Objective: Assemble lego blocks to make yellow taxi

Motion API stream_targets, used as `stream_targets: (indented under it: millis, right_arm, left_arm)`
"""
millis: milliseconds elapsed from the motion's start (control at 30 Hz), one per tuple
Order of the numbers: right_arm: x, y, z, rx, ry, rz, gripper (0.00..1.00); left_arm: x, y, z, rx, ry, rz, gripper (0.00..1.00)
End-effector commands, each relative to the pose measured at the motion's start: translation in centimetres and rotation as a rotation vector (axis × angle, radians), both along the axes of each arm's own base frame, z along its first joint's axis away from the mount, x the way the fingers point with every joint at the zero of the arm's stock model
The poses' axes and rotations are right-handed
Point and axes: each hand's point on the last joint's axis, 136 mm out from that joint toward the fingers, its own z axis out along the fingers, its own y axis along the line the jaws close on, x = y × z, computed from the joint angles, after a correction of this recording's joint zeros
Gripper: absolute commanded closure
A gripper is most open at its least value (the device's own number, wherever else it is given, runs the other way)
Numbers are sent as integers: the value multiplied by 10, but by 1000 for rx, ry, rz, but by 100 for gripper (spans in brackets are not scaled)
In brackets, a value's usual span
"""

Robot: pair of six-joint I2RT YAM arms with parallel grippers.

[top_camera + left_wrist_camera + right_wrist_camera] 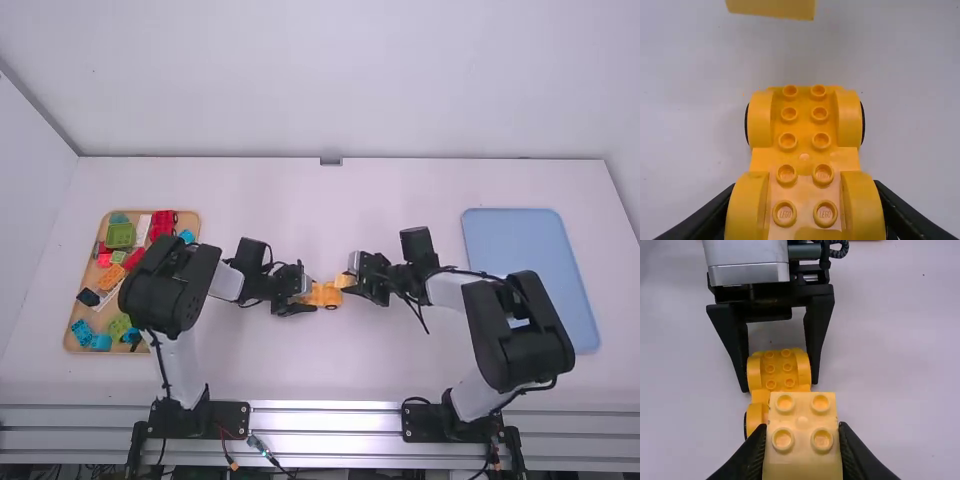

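Two robot arms meet at the middle of a white table (300,370), each with a piece of the yellow taxi. The left gripper (306,300) has its fingers clamped on the sides of the yellow wheeled base (804,126), at one end, studs facing up and black wheels showing at the other. The right gripper (349,281) pinches a paler yellow block (802,426) between its fingers, its studs also up. As the high view shows it, the block is near the base, at its 2 o'clock; the left wrist view shows the two pieces apart. At the table's 9 o'clock, a wooden tray (72,346) holds colorful bricks, among them a green block (120,235), a red block (162,222) and an orange block (111,277). A pale blue tray (525,270) lies at 3 o'clock.
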Motion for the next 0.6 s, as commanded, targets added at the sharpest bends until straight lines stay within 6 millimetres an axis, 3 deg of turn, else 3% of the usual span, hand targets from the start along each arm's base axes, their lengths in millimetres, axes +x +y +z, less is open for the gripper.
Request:
stream_targets:
  millis: [0,200,567]
  right_arm:
    - [7,4,14,21,-29,5,76]
    - [-3,11,9,2,-8,32,76]
    - [-2,25,-9,-47,-32,42,78]
  left_arm:
    - [3,-2,0,-6,-46,-37,46]
    - [13,-2,-2,33,-68,-15,44]
    - [2,-8,2,-13,-31,-40,45]
